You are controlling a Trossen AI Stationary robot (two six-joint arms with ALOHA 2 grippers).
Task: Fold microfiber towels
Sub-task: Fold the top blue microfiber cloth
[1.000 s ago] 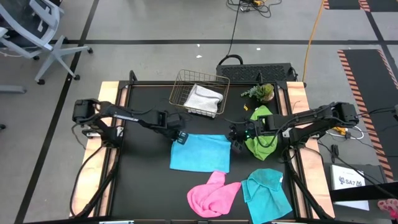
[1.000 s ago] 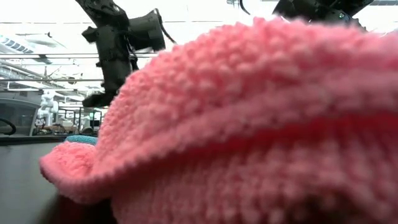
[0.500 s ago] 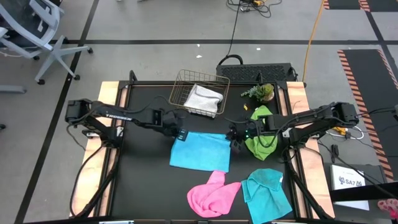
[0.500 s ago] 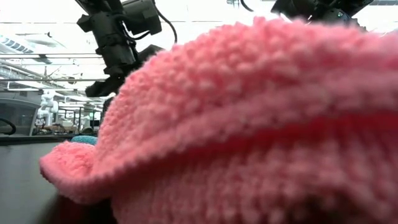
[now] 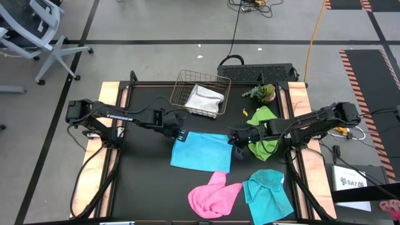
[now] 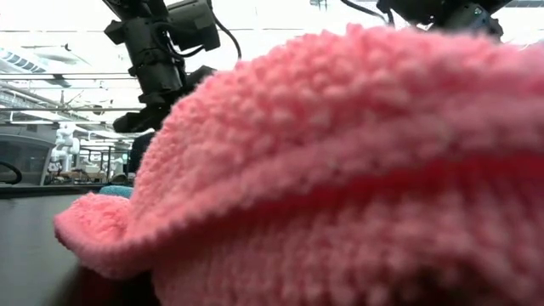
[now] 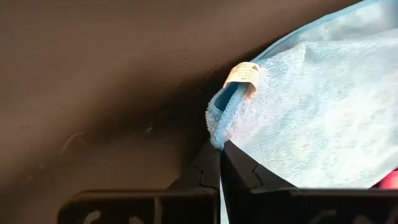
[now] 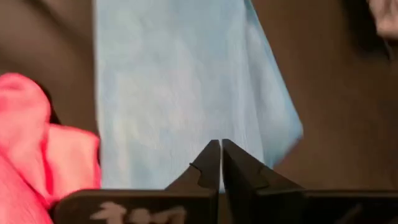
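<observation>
One of two robot arms pinches a far corner of a flat cyan-blue microfiber towel (image 5: pixel 201 152) on a black table (image 5: pixel 145 187).

The right gripper (image 5: pixel 237 140) is near, but not holding, the towel's far right corner; the left gripper (image 5: pixel 182 135) stays clamped on the far left corner. At the far edge, a copper wire basket (image 5: pixel 187 84) holds a white-grey cloth (image 5: pixel 204 99). Lime green (image 5: pixel 263 137), pink (image 5: pixel 214 194) and crumpled cyan (image 5: pixel 269 193) towels lie to the right and near.

Grey floor (image 5: pixel 156 25) w/ black tape lines, office chair (image 5: pixel 34 31) at left, orange cable (image 5: pixel 314 31)
</observation>
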